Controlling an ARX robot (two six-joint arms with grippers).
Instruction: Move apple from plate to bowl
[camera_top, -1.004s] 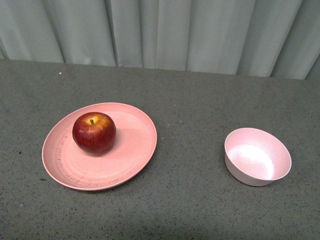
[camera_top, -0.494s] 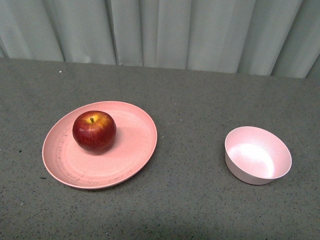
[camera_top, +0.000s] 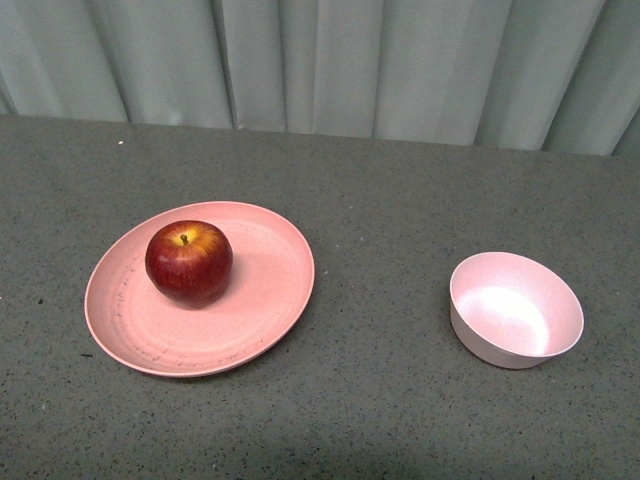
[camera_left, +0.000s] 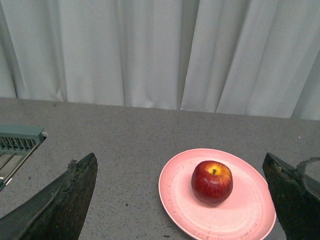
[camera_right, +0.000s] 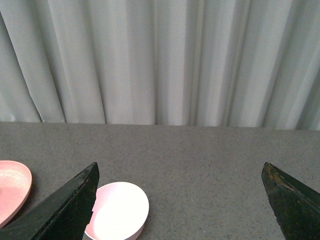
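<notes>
**Task at zero: apple (camera_top: 188, 262) on plate (camera_top: 262, 300), bowl (camera_top: 472, 338) empty**

Status: nothing had been moved, as far as the views showed.

- Apple stood stem up on the plate, off centre toward its left side, touching only the plate.
- Plate lay flat on the table (camera_top: 380, 190), on the left side.
- Bowl stood upright well apart to the right, with nothing in it.
- Left gripper (camera_left: 180, 156): jaws were spread wide with nothing between them. Its wrist view looked down on apple and plate from some way off. The apple was framed between the fingers (camera_left: 65, 200), nearer one than the other. No contact.
- Right gripper (camera_right: 180, 165): jaws were also spread wide and empty, clear of the table. Its wrist view caught the bowl and only the plate's edge.
- Neither arm showed in the front view.

Done: none of it.
Left: reach, close on the apple, lift, carry it across the gap, release into the bowl.

My read:
- The left arm faced the apple, so it looked the likelier one for the pick.
- The bowl sat on the right arm's side, so that would be a long cross-reach.
- The bowl was about one and a half times as wide as the apple, so the release would need to be well centred.
- The apple was round and glossy, so a nudge could roll it on the plate before the jaws closed.

Other: a curtain (camera_top: 350, 60) hung behind the table. A slatted grey-green part (camera_left: 17, 140) showed at the edge of the left wrist view; I couldn't tell what it was.
</notes>
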